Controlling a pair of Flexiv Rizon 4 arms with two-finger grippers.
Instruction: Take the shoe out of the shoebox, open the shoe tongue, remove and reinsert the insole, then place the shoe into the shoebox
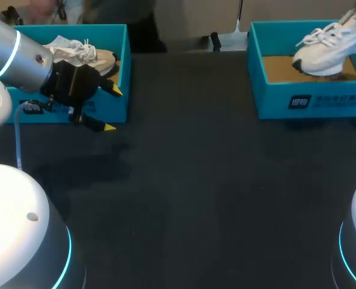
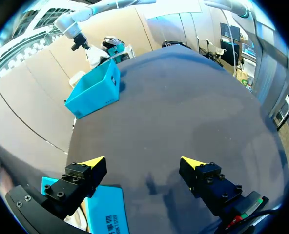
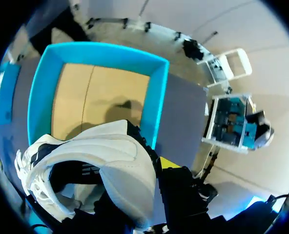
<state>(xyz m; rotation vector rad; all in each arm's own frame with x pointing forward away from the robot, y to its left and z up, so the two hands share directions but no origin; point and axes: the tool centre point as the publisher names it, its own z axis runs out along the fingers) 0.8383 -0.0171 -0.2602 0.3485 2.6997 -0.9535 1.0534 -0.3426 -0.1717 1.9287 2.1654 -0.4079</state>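
Right now the right claw (image 3: 152, 180) is clamped on the white shoe (image 3: 117, 165). One yellow fingertip (image 3: 170, 163) shows pressed against the shoe's side near the collar, while the other is hidden by the shoe itself. I judge the grip from the head view, where the shoe hangs tilted with its toe low, heel high and sole off the cardboard. Under it lies the right shoebox (image 3: 155, 97), teal-walled with a bare tan floor, at the bench's far right corner. The shoe is above that box, not yet past its walls.

Well apart, the left claw (image 2: 143, 163) hangs wide and empty above the dark bench (image 1: 196, 198). It is just beside the front wall of a second teal box (image 1: 122, 72), where another pale shoe (image 1: 82, 54) lies untouched.

So the step in hand looks like the first one, lifting the shoe out of its box. The tongue and insole work has not begun.

The next move probably calls for raising the toe clear of the near wall and bringing the shoe to the open middle of the bench. It should be set sole down with its opening upward. That would put it within reach of the left claw, which could then steady it or pull the tongue. The laces hang loose and could snag on the box rim, so a clean vertical rise first seems wise.
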